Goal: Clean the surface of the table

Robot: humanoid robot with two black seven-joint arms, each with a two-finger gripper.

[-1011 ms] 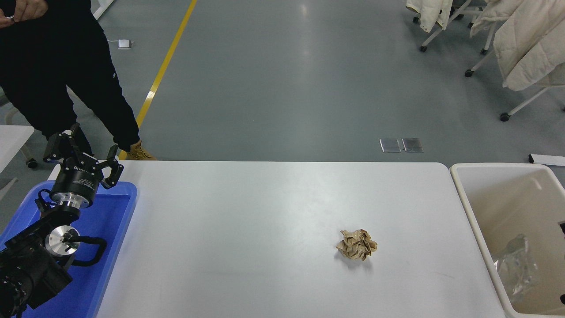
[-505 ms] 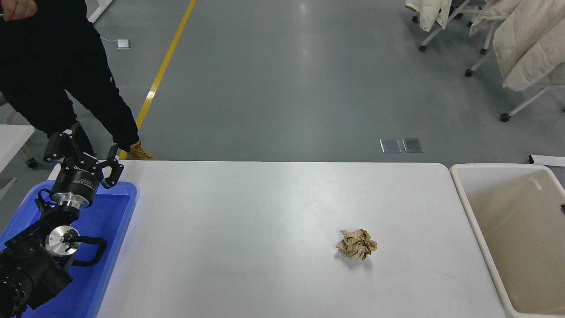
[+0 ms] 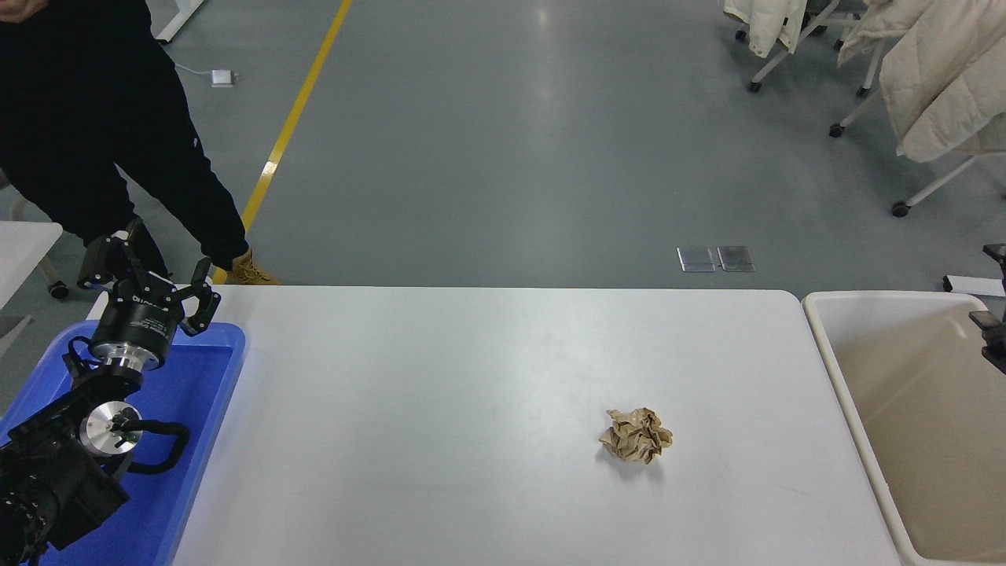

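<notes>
We note the left gripper (image 3: pixel 149 271) at the lower left, raised above the far end of the blue tray (image 3: pixel 192 409), its fingers spread wide with nothing between them. Only a sliver of the right gripper (image 3: pixel 992 326) shows at the right edge, above the beige bin (image 3: pixel 833 346); we cannot tell whether it is open or closed. The table (image 3: pixel 440 393) spans the middle of the view between tray and bin, white and glossy. A crumpled brown paper ball (image 3: pixel 636 434) lies on it right of centre, nearer the bin than the tray, well apart from both grippers. A person (image 3: pixel 86 118) in dark clothes stands past the table's far left corner. Pale coats (image 3: pixel 935 71) hang over wheeled chairs at the upper right, and a yellow line (image 3: pixel 295 118) runs along the grey floor.
</notes>
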